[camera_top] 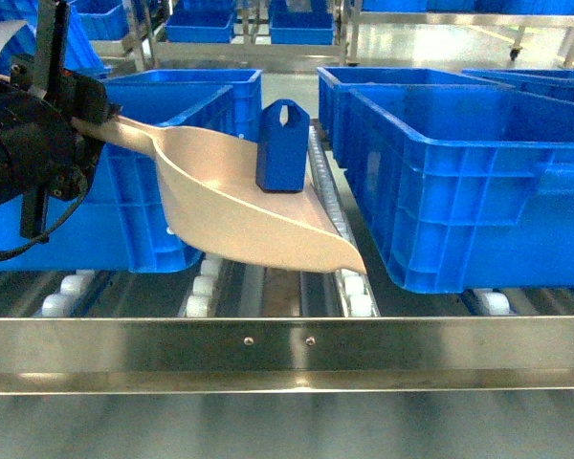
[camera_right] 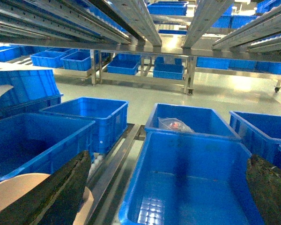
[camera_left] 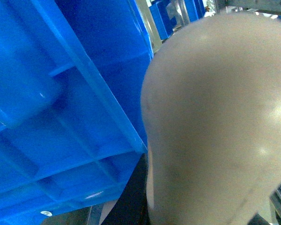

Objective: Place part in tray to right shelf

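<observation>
The beige tray [camera_top: 239, 206] hangs tilted in the air, and its front lip is above the white rollers [camera_top: 360, 304] between two crates. The blue part [camera_top: 282, 145] stands upright inside the tray, near its far edge. At the left, my left gripper [camera_top: 77, 124] is shut on the tray's handle. The left wrist view is mostly filled by the tray's rounded back [camera_left: 215, 122]. My right gripper [camera_right: 167, 161] is out of the head view. It is open and empty, with its dark fingers [camera_right: 61, 187] spread wide above a blue crate.
Large blue crates stand on the rollers on both sides of the tray, one left [camera_top: 163, 163] and one right [camera_top: 469, 172]. The crate [camera_right: 192, 183] under my right gripper is empty. One behind it holds a plastic bag [camera_right: 175, 125]. More racks and crates stand beyond.
</observation>
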Controlling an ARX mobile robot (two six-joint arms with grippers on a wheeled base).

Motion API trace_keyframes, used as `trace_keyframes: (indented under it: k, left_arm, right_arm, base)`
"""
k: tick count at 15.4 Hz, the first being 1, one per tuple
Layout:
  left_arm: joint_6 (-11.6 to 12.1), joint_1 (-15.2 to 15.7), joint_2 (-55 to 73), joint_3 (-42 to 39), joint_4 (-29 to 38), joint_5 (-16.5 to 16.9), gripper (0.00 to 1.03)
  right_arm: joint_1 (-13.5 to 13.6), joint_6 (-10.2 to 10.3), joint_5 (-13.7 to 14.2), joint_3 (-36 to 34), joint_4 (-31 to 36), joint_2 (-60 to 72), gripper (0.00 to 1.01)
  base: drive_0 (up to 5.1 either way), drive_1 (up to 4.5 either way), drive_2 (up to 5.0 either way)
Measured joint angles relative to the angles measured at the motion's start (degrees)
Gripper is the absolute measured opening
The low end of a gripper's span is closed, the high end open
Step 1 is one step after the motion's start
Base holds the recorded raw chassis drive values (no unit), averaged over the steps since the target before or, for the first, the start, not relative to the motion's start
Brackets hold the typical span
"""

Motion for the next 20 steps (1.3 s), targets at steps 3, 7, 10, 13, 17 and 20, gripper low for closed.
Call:
trace_keyframes:
  k: [3, 7, 10, 13, 17, 20]
  left_arm:
    - [0.26, 0.72, -2.08, 0.15, 3.43, 0.92, 0.16]
    - [-1.01, 1.60, -9.49, 4.48, 3.74, 0.13, 0.16]
    - [-1.57, 5.05, -11.63, 5.53, -3.61, -3.30, 0.16]
    - [3.96, 11.91, -15.23, 9.07, -14.03, -15.52, 0.16]
    - [22.53, 11.17, -16.33, 13.16, -16.09, -35.76, 0.16]
    - [25.59, 9.73, -16.33, 13.33, -15.91, -36.06, 0.16]
  right_arm:
    - [0.00, 0.00, 0.00, 0.00, 0.00, 0.00, 0.98]
    - [0.00, 0.00, 0.00, 0.00, -0.02, 0.00, 0.98]
    - [0.00, 0.00, 0.00, 0.00, 0.00, 0.00, 0.98]
    - [0.00, 0.00, 0.00, 0.00, 0.04, 0.00, 0.98]
    - [0.00, 0.00, 0.00, 0.00, 0.00, 0.00, 0.98]
    - [0.00, -0.02, 0.00, 0.00, -0.02, 0.00, 0.98]
  base:
    - [0.0, 0.00, 0.0]
    - [0.0, 0.00, 0.0]
    - [0.0, 0.00, 0.0]
    - [0.0, 0.00, 0.0]
    - [0.0, 0.00, 0.0]
    - [0.0, 0.00, 0.0]
